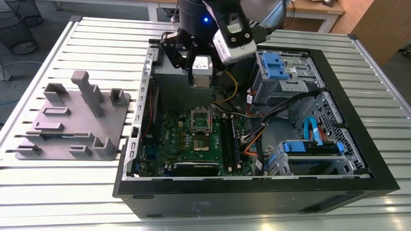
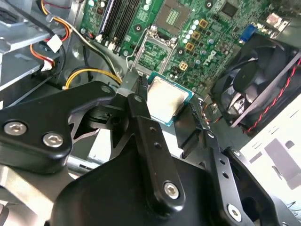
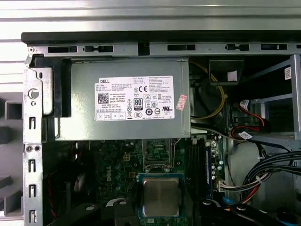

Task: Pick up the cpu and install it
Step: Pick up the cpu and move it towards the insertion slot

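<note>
Claw point(image 1: 201, 76) is clamped on two edges of the cpu point(image 2: 165, 100), holding it in the air over the open case point(image 1: 359, 120) on the desk point(image 1: 96, 33). It's not touching the motherboard point(image 2: 211, 33). Socket point(image 1: 201, 120) is well clear of it, with the fan point(image 2: 256, 89) and yellow cable point(image 2: 89, 73) off to the sides.

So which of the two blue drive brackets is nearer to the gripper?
The upper blue bracket, beside the gripper in the exterior view; the lower blue bracket lies farther off.
</note>
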Robot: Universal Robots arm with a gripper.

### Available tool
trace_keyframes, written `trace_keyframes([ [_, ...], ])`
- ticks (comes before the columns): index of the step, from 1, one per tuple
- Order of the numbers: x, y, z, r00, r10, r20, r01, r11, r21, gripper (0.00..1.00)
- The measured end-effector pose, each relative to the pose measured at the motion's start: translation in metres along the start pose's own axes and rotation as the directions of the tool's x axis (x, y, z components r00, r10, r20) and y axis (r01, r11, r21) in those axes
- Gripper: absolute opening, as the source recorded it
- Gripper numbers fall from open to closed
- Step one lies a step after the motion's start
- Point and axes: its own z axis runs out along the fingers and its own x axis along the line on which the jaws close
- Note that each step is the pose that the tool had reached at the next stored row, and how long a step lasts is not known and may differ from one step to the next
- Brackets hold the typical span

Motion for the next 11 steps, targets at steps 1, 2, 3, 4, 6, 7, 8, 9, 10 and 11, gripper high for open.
trace_keyframes([
  [1,-0.0001,-0.0013,0.0009,1.0000,0.000,0.0000,0.000,1.0000,0.0003,0.47],
  [2,-0.0001,-0.0026,0.0019,1.0000,0.000,0.0000,0.000,1.0000,0.0006,0.47],
  [3,-0.0003,-0.0038,0.0028,1.0000,0.000,0.0000,0.000,1.0000,0.0009,0.47],
  [4,-0.0004,-0.0050,0.0037,1.0000,0.000,0.0001,0.000,1.0000,0.0012,0.47],
  [6,-0.0007,-0.0076,0.0054,1.0000,0.000,0.0000,0.000,1.0000,0.0018,0.47],
  [7,-0.0010,-0.0088,0.0063,1.0000,0.000,0.0001,0.000,1.0000,0.0020,0.47],
  [8,-0.0012,-0.0099,0.0071,1.0000,0.000,0.0001,0.000,1.0000,0.0023,0.47],
  [9,-0.0015,-0.0107,0.0079,1.0000,0.000,0.0003,0.000,1.0000,0.0028,0.47],
  [10,-0.0019,-0.0114,0.0085,1.0000,0.000,0.0003,0.000,1.0000,0.0038,0.47],
  [11,-0.0025,-0.0120,0.0088,1.0000,0.000,0.0002,0.000,1.0000,0.0049,0.47],
])
